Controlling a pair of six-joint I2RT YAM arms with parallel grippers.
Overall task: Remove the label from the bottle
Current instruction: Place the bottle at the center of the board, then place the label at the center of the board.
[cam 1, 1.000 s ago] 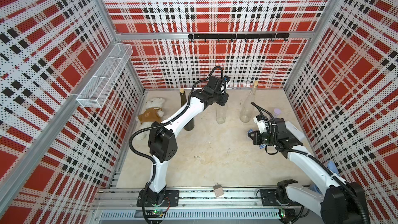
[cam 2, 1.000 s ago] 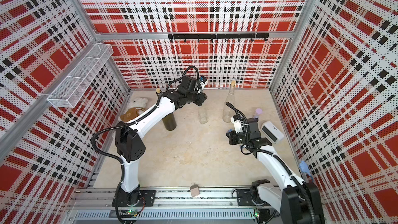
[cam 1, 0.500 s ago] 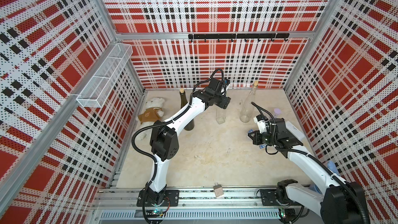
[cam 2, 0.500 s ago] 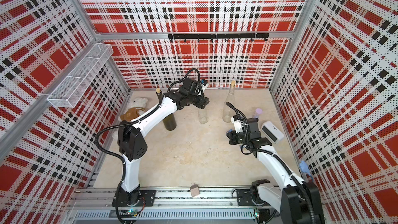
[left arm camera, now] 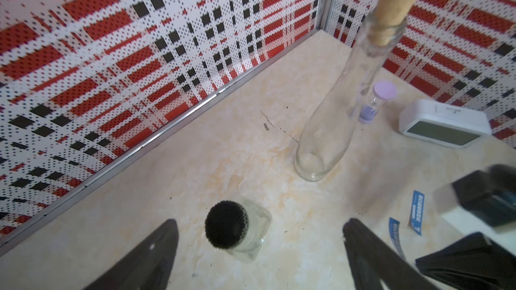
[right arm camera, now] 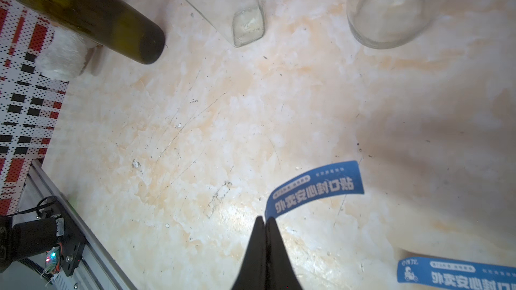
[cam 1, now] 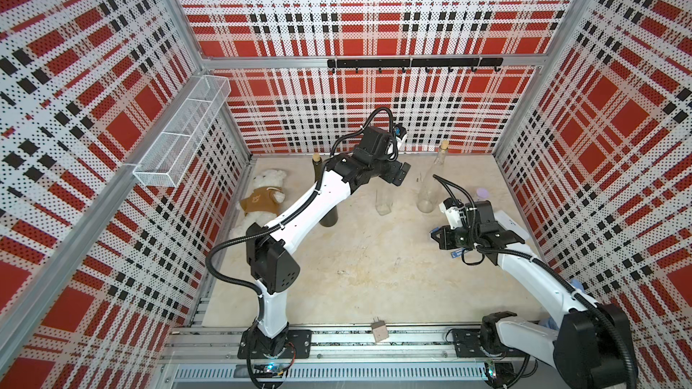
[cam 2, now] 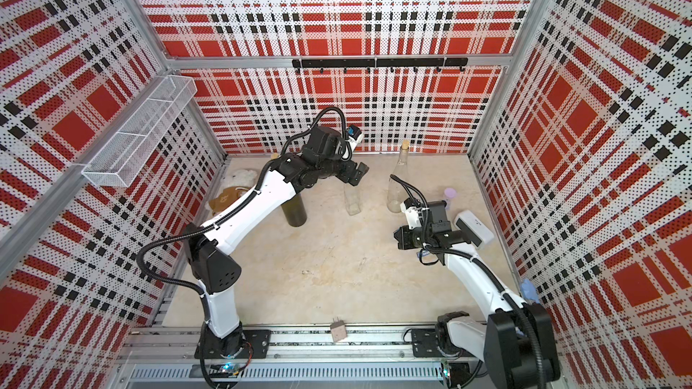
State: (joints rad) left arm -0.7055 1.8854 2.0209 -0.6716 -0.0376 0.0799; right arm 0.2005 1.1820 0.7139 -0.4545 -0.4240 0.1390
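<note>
The bottle point(left arm camera: 251, 244) is small, clear and square with a black cap point(left arm camera: 226, 227). It stands upright on the table in both top views point(cam 1: 384, 204) point(cam 2: 352, 202). My left gripper point(left arm camera: 259, 223) hovers open well above it point(cam 1: 397, 175), its fingers wide apart and not touching it. My right gripper point(right arm camera: 264, 218) is shut on one end of a blue label point(right arm camera: 315, 188), held above the table to the right of the bottles point(cam 1: 436, 236). A second blue label strip point(right arm camera: 458, 273) shows near that gripper.
A tall clear corked bottle point(cam 1: 430, 185) stands right of the small one, a dark green bottle point(cam 1: 329, 215) to its left by a teddy bear point(cam 1: 264, 196). A white clock point(cam 2: 473, 232) and a purple-capped vial point(cam 1: 483, 193) sit at the right wall.
My left gripper has opened from nearly shut at the small bottle's top and let go of it. The right arm has not moved and keeps hold of the label.
</note>
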